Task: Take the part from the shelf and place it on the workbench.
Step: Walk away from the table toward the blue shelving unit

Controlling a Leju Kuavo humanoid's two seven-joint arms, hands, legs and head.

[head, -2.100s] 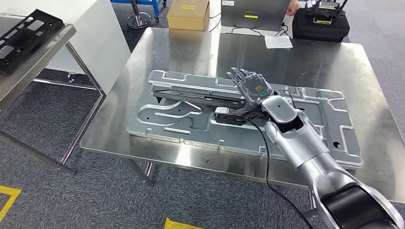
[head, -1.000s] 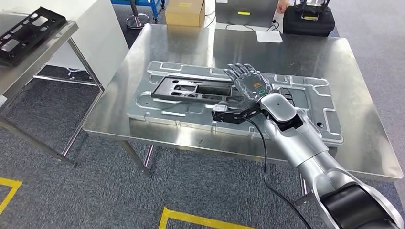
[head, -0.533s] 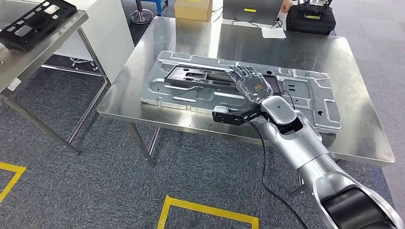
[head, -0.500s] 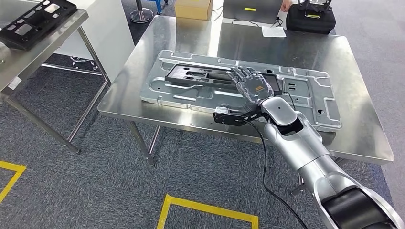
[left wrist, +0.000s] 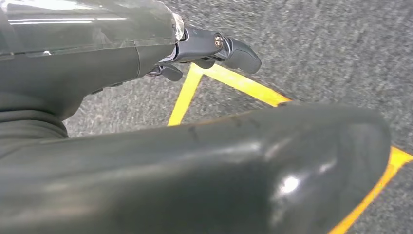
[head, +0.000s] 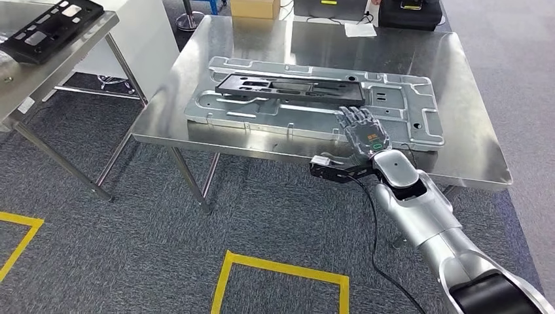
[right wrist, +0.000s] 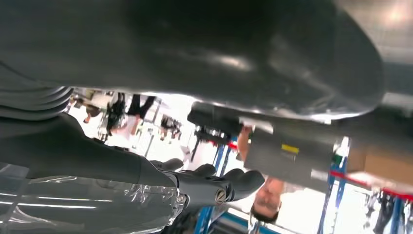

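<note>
Left hand (left wrist: pixel 214 46) fingers mostly hidden behind thumb.

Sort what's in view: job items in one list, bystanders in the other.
Job: black part lying on the grey fixture plate; steel workbench; right hand, holding nothing.

Bystanders: second black part on the side table; cardboard box; paper sheet; yellow floor tape.

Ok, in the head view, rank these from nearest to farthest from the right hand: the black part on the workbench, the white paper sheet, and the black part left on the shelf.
Measured from the right hand:
1. Black part on the workbench, ahead and to its left, lying on the grey fixture plate.
2. White paper sheet, at the workbench's far edge.
3. Black part on the shelf, far left, off the workbench.
</note>
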